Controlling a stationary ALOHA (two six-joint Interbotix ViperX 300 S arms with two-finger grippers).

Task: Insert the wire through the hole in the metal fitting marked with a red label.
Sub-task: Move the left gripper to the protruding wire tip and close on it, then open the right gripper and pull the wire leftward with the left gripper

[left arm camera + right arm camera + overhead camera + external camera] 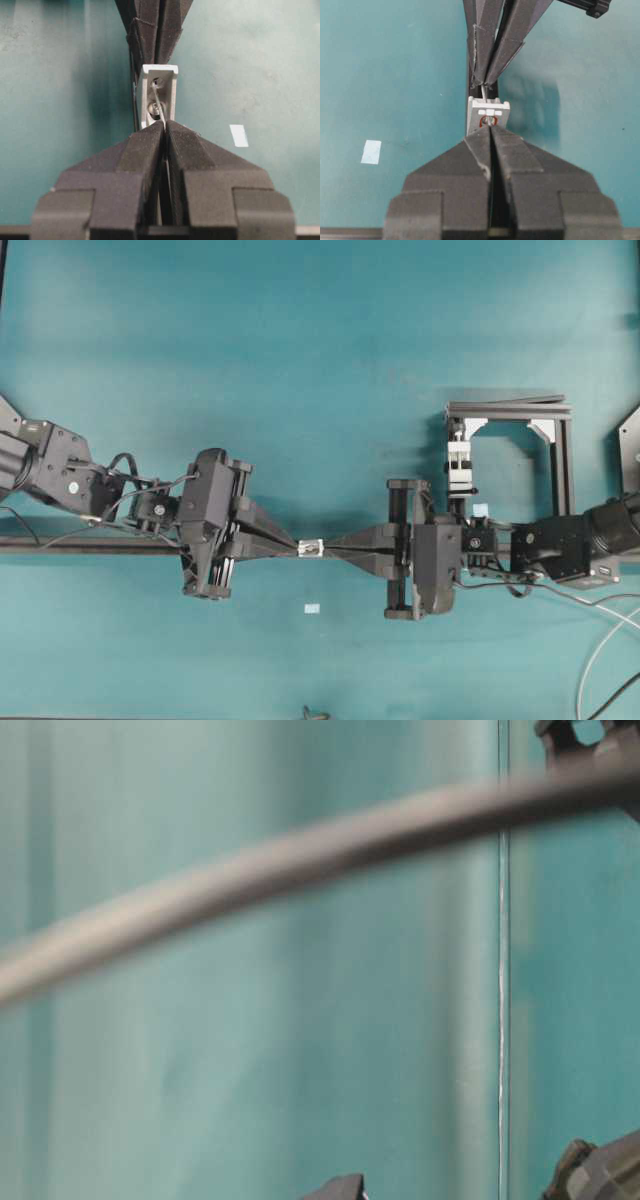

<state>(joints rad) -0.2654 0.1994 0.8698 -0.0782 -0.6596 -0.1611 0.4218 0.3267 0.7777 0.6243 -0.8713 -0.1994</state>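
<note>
Teal tabletop (300, 360): your closed left gripper (164, 125) pinches the wire (157, 97) against the metal fitting (310, 548), and your closed right gripper (490, 129) pinches the wire on the other side. Only the right wrist view shows its red ring.

Even, bright light overhead; the teal table (300, 340) reads flat, soft shadows under both arms. Table-level view badly defocused: a thick grey cable (300, 850) smears across the upper half, background streaked. Left wrist view dimmer, dark shadow left of centre, vignetting at upper corners. Right wrist view brighter, mottled shadow right of centre. Near fingers soft-focused in both.
</note>
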